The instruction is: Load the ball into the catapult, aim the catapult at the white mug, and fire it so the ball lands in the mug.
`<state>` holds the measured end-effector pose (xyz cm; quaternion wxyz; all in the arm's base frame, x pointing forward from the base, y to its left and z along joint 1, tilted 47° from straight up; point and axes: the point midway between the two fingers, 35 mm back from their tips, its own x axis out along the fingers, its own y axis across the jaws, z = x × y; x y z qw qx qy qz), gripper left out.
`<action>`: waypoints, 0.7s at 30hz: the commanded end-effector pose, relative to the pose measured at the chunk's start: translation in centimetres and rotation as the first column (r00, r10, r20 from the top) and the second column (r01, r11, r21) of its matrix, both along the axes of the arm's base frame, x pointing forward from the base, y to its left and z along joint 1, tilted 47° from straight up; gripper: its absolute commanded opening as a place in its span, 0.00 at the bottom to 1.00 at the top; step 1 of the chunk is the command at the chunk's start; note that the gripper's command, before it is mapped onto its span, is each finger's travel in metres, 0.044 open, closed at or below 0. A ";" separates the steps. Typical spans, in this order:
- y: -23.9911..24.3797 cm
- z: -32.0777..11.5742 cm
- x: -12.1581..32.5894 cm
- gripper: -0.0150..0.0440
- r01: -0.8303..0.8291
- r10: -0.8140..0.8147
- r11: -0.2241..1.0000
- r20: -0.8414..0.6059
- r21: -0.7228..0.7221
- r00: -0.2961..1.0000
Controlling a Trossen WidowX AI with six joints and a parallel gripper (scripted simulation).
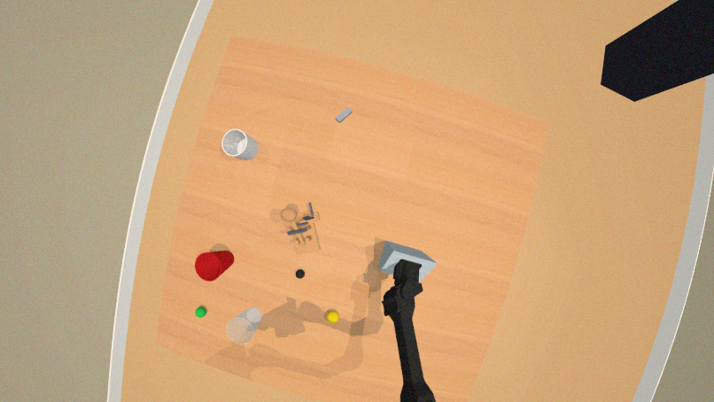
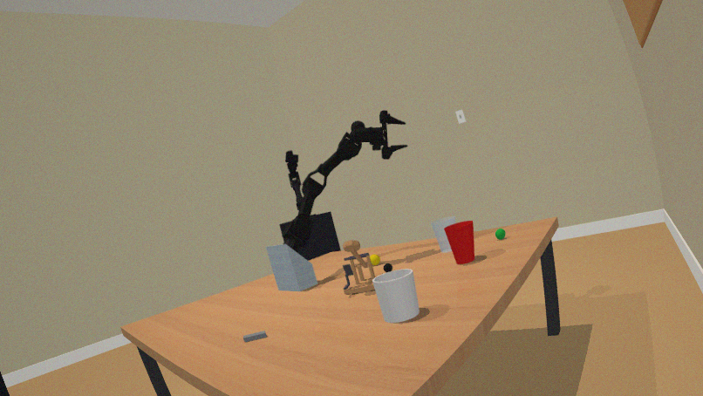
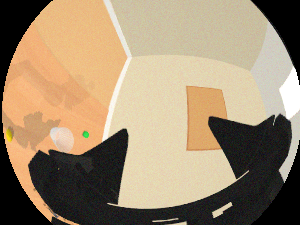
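The wooden catapult with dark blue bars (image 1: pixel 297 231) (image 2: pixel 351 245) stands mid-table. Its arm is raised, and no ball shows in its cup. The white mug (image 1: pixel 240 144) (image 2: pixel 397 300) stands upright beyond it. A yellow ball (image 1: pixel 332 316) (image 2: pixel 375 259) (image 3: pixel 10 134), a black ball (image 1: pixel 299 274) (image 2: pixel 388 267) and a green ball (image 1: pixel 200 312) (image 2: pixel 500 234) (image 3: pixel 86 134) lie on the table. My gripper (image 2: pixel 406 133) (image 3: pixel 168 125) is wide open and empty, high above the table and pointing sideways. It is out of view in the top view.
A red cup (image 1: pixel 208 266) (image 2: pixel 461 243) and a pale, whitish cup (image 1: pixel 240 329) (image 2: pixel 442 233) (image 3: pixel 62 139) stand near the green ball. A grey-blue block (image 1: pixel 409 249) (image 2: pixel 290 270) stands by my arm's base. A small grey bar (image 1: pixel 344 114) (image 2: pixel 255 336) lies on the table.
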<state>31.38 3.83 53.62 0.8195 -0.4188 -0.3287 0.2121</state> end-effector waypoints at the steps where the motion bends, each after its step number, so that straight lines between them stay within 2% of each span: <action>1: -0.9 -1.7 2.1 1.00 0.008 -0.002 0.999 -0.107 0.053 0.994; 10: -3.2 -6.4 6.5 1.00 0.059 0.016 0.980 -0.368 0.191 0.930; 21: -5.0 -12.5 10.4 1.00 0.157 0.100 0.929 -0.638 0.335 0.764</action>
